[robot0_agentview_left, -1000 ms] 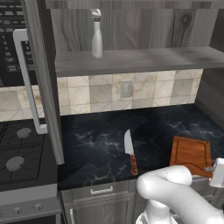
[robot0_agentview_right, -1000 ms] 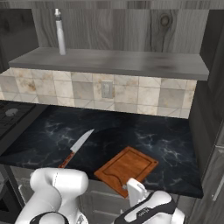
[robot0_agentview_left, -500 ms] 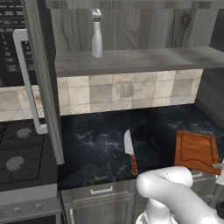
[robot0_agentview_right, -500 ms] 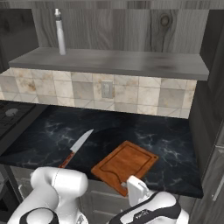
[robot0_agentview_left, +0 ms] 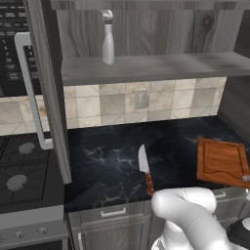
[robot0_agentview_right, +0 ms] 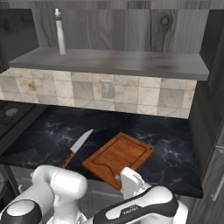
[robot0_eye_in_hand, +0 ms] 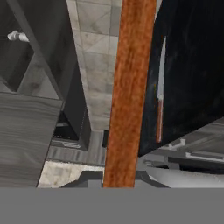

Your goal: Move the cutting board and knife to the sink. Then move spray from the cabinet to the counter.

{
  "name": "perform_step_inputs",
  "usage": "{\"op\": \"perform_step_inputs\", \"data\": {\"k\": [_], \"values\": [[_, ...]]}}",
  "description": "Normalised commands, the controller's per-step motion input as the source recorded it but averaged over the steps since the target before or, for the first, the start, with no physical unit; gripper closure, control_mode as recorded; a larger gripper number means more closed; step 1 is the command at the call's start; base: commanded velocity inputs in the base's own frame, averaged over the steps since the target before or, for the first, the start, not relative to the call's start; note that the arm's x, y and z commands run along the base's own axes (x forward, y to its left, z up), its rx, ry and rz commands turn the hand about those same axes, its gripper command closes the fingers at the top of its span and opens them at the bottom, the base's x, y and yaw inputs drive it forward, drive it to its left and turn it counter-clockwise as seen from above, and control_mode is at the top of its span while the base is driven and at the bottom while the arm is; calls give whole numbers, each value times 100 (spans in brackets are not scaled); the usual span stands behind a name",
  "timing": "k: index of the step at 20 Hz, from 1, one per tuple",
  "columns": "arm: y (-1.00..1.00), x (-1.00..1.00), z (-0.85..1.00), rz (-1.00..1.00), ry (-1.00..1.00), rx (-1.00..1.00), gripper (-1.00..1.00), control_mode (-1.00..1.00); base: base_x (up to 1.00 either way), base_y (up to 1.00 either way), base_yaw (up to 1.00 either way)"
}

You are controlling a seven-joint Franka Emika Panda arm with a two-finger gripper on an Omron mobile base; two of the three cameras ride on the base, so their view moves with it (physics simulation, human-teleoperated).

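A: Board first — where does it sit?

B: Raised at the counter's front right edge, pinched by its near edge in the clenched gripper. In the hand view it runs edge-on, straight away from the fingers.

A: And the knife?

B: Flat on the counter to the board's left, well apart, blade pointing at the wall. The spray stands on the cabinet shelf.

Counter bears knife; shelf bears spray.
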Motion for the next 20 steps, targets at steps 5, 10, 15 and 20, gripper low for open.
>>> {"op": "perform_step_inputs", "data": {"k": [5,10,15,20], "values": [[42,-7,48,1,0,0,100,-100,0,0,0],[44,0,41,6,0,0,100,-100,0,0,0],[38,0,38,7,0,0,100,-100,0,0,0],[24,0,27,7,0,0,100,-100,0,0,0]]}}
